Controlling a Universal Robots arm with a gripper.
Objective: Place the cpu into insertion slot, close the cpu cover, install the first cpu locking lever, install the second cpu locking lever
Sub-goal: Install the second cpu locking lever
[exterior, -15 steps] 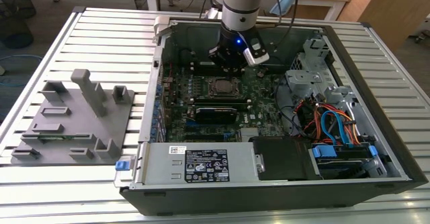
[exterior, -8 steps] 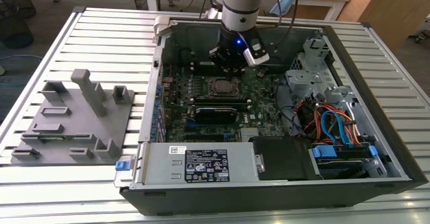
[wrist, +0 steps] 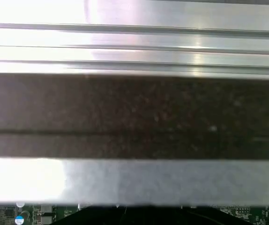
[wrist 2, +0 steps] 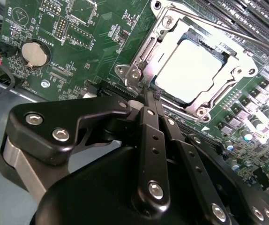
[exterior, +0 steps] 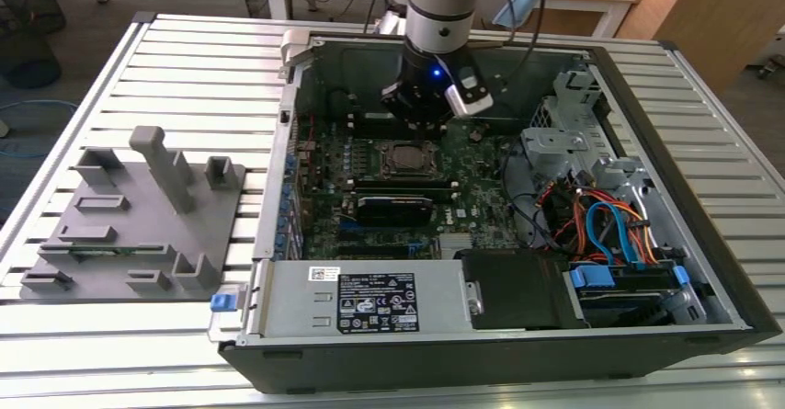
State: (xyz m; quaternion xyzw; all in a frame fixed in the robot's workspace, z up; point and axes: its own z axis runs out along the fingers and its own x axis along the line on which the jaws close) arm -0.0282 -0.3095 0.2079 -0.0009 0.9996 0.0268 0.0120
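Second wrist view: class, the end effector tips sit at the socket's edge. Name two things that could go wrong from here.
1. The shut end effector is close to the cover frame; a sideways slip might scrape the green board.
2. The cpu lies in the slot under the cover; a hard push at the corner could perhaps shift or stress it.

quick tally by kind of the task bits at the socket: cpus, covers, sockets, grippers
cpu: 1, seated in the socket
cpu cover: 1, down around the cpu
insertion slot: 1
gripper: 1, fingers together at the cover's edge
Total: 4
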